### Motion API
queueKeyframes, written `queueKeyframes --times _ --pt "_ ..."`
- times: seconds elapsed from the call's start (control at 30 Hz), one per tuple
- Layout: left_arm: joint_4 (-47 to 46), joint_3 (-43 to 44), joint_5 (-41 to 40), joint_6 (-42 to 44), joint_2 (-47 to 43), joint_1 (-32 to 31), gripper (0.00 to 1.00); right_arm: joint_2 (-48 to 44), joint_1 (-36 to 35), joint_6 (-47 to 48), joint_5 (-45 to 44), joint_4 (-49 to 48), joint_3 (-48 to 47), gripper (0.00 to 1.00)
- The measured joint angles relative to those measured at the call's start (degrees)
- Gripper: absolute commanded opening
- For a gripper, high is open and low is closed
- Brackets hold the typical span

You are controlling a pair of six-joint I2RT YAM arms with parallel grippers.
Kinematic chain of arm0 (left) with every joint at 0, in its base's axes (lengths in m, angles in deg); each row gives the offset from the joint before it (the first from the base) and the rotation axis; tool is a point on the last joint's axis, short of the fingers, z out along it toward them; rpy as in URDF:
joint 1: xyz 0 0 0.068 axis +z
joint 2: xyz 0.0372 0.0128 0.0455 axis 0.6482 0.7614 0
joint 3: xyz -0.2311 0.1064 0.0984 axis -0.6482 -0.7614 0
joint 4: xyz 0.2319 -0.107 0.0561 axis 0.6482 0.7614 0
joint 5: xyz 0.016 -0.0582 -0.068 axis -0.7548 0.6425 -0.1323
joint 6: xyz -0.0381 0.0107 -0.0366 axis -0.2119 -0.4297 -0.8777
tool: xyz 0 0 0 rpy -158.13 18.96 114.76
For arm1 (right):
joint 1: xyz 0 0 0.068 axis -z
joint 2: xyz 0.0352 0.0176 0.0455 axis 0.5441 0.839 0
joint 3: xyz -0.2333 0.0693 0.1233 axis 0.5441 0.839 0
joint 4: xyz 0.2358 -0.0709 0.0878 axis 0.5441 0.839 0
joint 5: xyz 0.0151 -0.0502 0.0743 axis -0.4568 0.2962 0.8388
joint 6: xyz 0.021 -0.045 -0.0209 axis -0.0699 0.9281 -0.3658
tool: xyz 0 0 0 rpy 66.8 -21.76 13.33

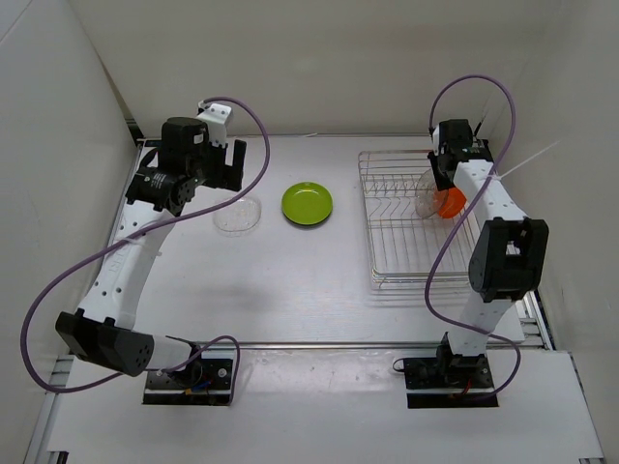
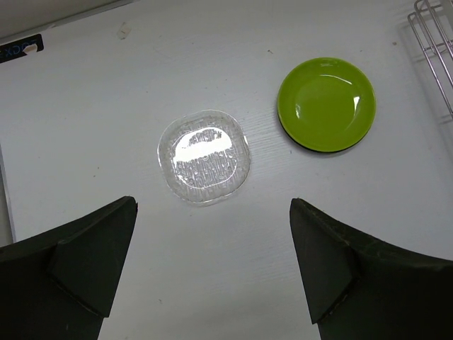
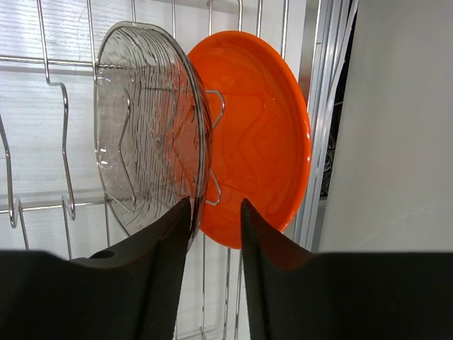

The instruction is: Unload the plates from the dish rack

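The silver wire dish rack [image 1: 406, 253] sits on the right of the table. Two plates stand upright at its far right end: a clear plate [image 3: 145, 120] and an orange plate [image 3: 265, 134] just behind it. My right gripper [image 3: 214, 203] reaches down at them with its jaws narrowed but still apart. The clear plate's upper rim and the orange plate's upper edge lie in the gap. A lime green plate [image 1: 307, 204] and a second clear plate [image 1: 238, 215] lie flat on the table. My left gripper [image 2: 212, 204] hovers wide open and empty above that clear plate [image 2: 204, 156].
A dark rim shows under the near edge of the green plate [image 2: 325, 104]. The rack's corner [image 2: 433, 42] is at the upper right of the left wrist view. White walls enclose the table on three sides, and the right wall stands close to the rack [image 3: 65, 142].
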Motion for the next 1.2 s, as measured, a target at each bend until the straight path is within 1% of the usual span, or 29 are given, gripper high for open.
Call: queueKeyframes --times 0.07,0.1,0.2,0.27,0.37,0.57,0.6,0.7,0.73,0.77,0.9,1.2 --pt "-0.09 -0.15 -0.31 0.04 0.00 0.00 1.00 0.20 -0.09 -0.02 -0.04 -0.07 -0.07 0.33" --pt "-0.09 -0.31 -0.46 0.13 0.00 0.00 1.00 0.26 -0.22 -0.02 -0.22 -0.09 -0.07 0.33" --pt "-0.57 -1.25 -0.68 0.20 0.00 0.00 1.00 0.50 -0.72 -0.07 -0.87 -0.07 -0.11 0.28" --pt "-0.87 -2.12 -0.70 0.22 0.02 0.00 1.00 0.63 -0.85 -0.33 -1.27 -0.04 -0.15 0.28" --pt "-0.94 -2.60 -0.72 0.28 0.28 0.00 1.00 0.85 -1.03 -0.57 -1.75 0.07 -0.22 0.25" --pt "-1.36 -2.78 -0.68 0.35 0.52 0.31 1.00 1.27 -1.38 -0.90 -1.99 0.74 -0.81 0.17" --pt "-1.38 -2.80 -0.61 0.35 0.52 0.52 1.00 1.29 -1.40 -1.07 -1.97 0.83 -0.81 0.17" --pt "-1.38 -2.80 -0.50 0.33 0.52 0.85 1.00 1.40 -1.64 -1.40 -2.27 0.87 -0.81 0.12" --pt "-1.38 -2.80 -0.50 0.33 0.52 0.96 1.00 1.40 -1.70 -1.60 -2.47 0.87 -0.81 0.12" --pt "-1.38 -2.80 -0.50 0.33 0.52 1.22 1.00 1.40 -1.73 -1.84 -2.67 0.90 -0.83 0.08" --pt "-1.38 -2.82 -0.09 0.33 0.52 1.53 1.00 1.42 -1.81 -2.49 -3.43 0.87 -0.92 0.00" --pt "-1.40 -2.82 0.33 0.26 0.57 2.01 1.00 1.42 -2.69 -3.56 -7.93 3.06 -2.69 0.00"
